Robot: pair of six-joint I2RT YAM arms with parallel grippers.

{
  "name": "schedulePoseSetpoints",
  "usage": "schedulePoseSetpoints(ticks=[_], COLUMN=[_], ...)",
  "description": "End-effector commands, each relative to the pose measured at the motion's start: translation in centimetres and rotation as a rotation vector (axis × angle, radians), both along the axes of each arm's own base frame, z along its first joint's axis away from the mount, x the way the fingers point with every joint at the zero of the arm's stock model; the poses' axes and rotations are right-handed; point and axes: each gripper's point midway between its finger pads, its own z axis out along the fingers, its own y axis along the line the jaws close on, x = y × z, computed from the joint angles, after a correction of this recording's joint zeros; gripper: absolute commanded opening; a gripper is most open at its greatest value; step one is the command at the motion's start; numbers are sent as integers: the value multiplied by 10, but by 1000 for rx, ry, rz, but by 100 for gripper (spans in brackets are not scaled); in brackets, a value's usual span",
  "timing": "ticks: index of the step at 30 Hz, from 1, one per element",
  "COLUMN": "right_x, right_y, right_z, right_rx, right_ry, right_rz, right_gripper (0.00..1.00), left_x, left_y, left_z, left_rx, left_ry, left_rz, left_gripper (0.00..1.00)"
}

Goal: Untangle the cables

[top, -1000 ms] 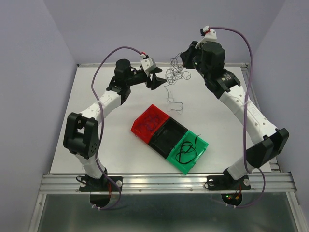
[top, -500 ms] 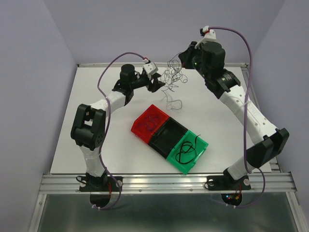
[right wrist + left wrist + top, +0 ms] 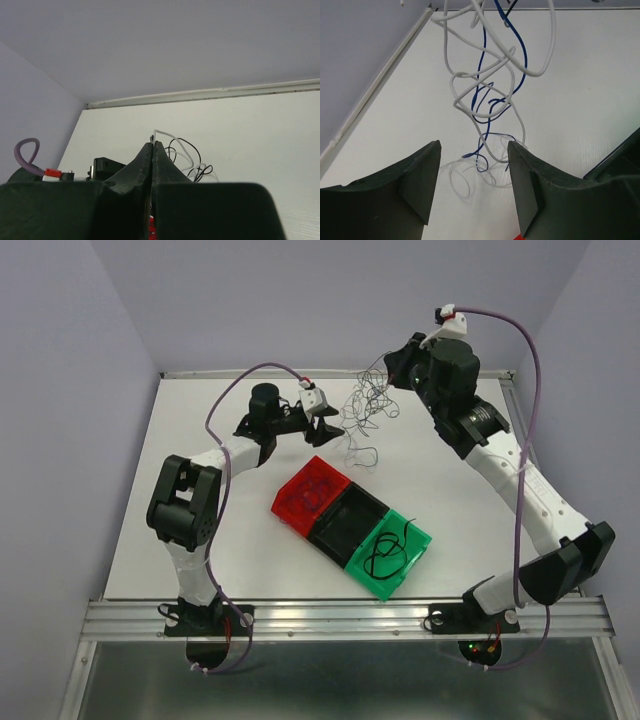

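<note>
Item: cables [image 3: 365, 405], a loose knot of white, black and blue strands, hanging in the air over the far middle of the table [image 3: 200, 450], the lowest loops touching its surface. Held from above by the right gripper [image 3: 152, 146], jaws pressed together on a white strand at their tips. Left gripper [image 3: 474, 148]: jaws wide, empty, level with the lower loops, which hang just ahead of the gap. Nearby: three-part tray [image 3: 300, 520], red, black and green, a black cable [image 3: 388, 552] coiled in the green part. Handling note: likely best to close on one free tail only, the blue end low in the knot, then draw sideways slowly while the upper grip holds.
</note>
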Motion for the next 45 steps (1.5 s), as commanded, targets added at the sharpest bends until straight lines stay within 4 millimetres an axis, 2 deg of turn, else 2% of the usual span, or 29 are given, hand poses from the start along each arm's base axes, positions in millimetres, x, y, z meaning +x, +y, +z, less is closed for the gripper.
schedulePoseSetpoints(ticks=[1,5,12,15,18,22,25,26,27,30,31,32,33,34,36,38,40,41,44,45], right_x=[-14,-19,-30,-34,-33,-35,-37,-38,-41,-47,-49,-56,-59,-62,-69,-67,-66,-63,-58,-55], right_y=[-20,-20,-37,-44,-50,-65,-70,-74,-84,-104,-116,-125,-131,-139,-142,-131,-124,-115,-108,-105], right_z=[55,59,71,76,74,72,74,72,75,74,69,73,72,70,76,84,85,84,82,80], right_rx=[129,155,247,245,235,251,257,259,269,287,292,315,326,334,322,301,293,284,266,263], right_ry=[-171,-184,-247,-269,-270,-271,-277,-274,-281,-287,-280,-291,-293,-296,-315,-333,-335,-332,-325,-322], right_rz=[-64,-54,-111,-136,-171,-244,-264,-280,-327,-419,-488,-519,-546,-585,-580,-510,-471,-433,-404,-398], right_gripper=[1,1,0,0,1,1,0,1,1,0,0,0,1,1,0,0,1,0,1,0], left_x=[-1,4,16,15,7,6,13,19,29,58,67,74,93,101,107,100,79,68,31,22], left_y=[-5,-14,-25,-20,-9,-4,-4,1,5,24,32,39,57,64,73,70,63,60,47,44], left_z=[21,10,0,5,22,27,29,30,30,40,38,40,47,45,48,51,53,64,69,65], left_rx=[-30,-20,-4,-7,-44,-74,-92,-93,-98,-126,-135,-170,-195,-207,-225,-222,-216,-234,-218,-210], left_ry=[-84,-77,-87,-96,-116,-73,-30,-30,-26,-13,5,51,56,79,103,94,80,27,-44,-37], left_rz=[-40,-31,2,12,20,15,13,36,88,221,248,285,372,407,399,346,256,212,88,65], left_gripper=[67,67,67,67,62,48,31,12,0,0,0,0,0,0,0,1,18,36,52,53])
